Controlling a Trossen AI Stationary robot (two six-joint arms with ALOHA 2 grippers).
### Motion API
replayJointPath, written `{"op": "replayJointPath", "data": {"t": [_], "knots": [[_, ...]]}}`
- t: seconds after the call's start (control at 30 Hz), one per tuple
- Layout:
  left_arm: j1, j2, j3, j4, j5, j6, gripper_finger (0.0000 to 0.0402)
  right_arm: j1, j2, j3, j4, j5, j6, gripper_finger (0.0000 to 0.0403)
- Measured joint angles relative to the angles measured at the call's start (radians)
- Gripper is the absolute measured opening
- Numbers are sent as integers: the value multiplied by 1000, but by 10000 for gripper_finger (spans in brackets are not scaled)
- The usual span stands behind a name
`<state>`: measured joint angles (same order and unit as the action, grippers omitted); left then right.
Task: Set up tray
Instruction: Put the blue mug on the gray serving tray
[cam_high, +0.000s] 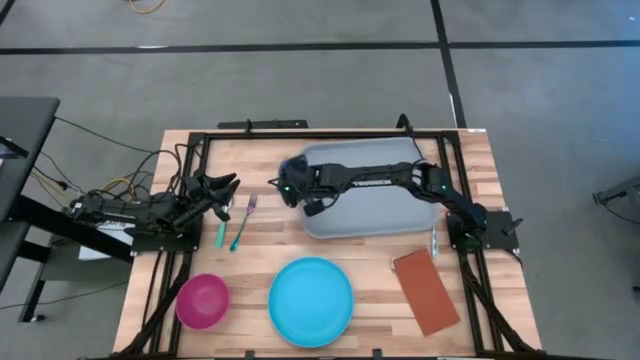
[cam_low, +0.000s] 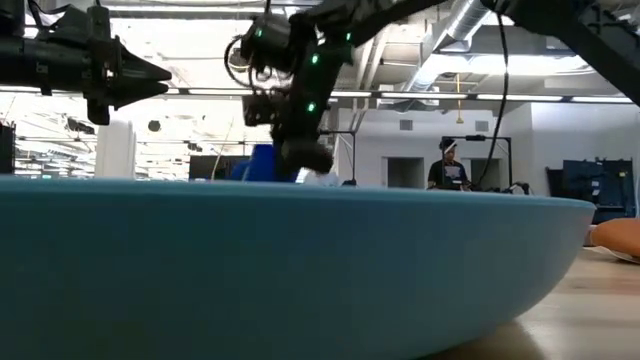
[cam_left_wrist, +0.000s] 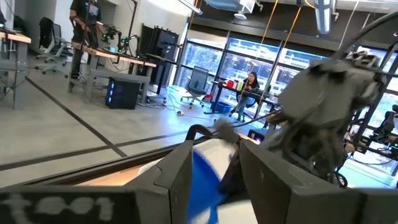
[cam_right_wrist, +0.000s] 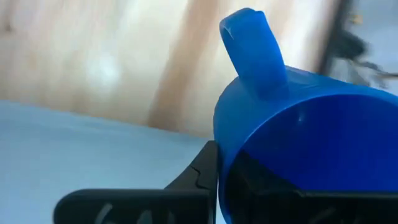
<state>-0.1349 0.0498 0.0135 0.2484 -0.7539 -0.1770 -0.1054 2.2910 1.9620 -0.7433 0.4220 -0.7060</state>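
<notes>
The grey-blue tray (cam_high: 385, 208) lies on the far middle of the wooden table. My right gripper (cam_high: 300, 186) reaches across it from the right and is shut on a dark blue cup (cam_high: 293, 166) over the tray's left far corner. In the right wrist view the cup (cam_right_wrist: 298, 118) shows its open mouth and handle (cam_right_wrist: 252, 46), with the tray floor (cam_right_wrist: 62, 149) below. My left gripper (cam_high: 230, 190) hovers open to the cup's left, above a fork (cam_high: 246, 220) and a teal utensil (cam_high: 221, 228). The cup (cam_left_wrist: 202, 180) shows between its fingers, farther off. My right gripper holds the cup by its wall at the rim (cam_right_wrist: 221, 163), on the side below the handle. One finger (cam_right_wrist: 186, 182) is outside and the other seems to be inside the mouth. The cup is tipped, mouth toward the wrist. I cannot tell whether its base touches the tray.
A round light-blue plate (cam_high: 311, 301) sits at the near middle edge and fills the low view (cam_low: 300, 270). A pink bowl (cam_high: 203, 300) stands to its left, a brown-orange napkin (cam_high: 426, 291) to its right. A small utensil (cam_high: 434, 240) lies by the tray's right near corner.
</notes>
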Motion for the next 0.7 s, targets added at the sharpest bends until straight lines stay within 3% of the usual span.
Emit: {"op": "replayJointPath", "data": {"t": [0.1,0.37,0.43,0.6,0.7], "knots": [[0,0,0,8,-4,-9,123,-1,-63,-1,-136,34,35,3],[0,0,0,16,-18,-13,123,-56,-318,0,-460,1,231,3],[0,0,0,17,-18,-19,123,-107,-382,0,-547,-66,281,3],[0,0,0,20,-18,-21,123,-291,-519,-72,-603,-359,355,4],[0,0,0,20,-18,-27,123,-403,-580,-177,-584,-373,394,2]]}}
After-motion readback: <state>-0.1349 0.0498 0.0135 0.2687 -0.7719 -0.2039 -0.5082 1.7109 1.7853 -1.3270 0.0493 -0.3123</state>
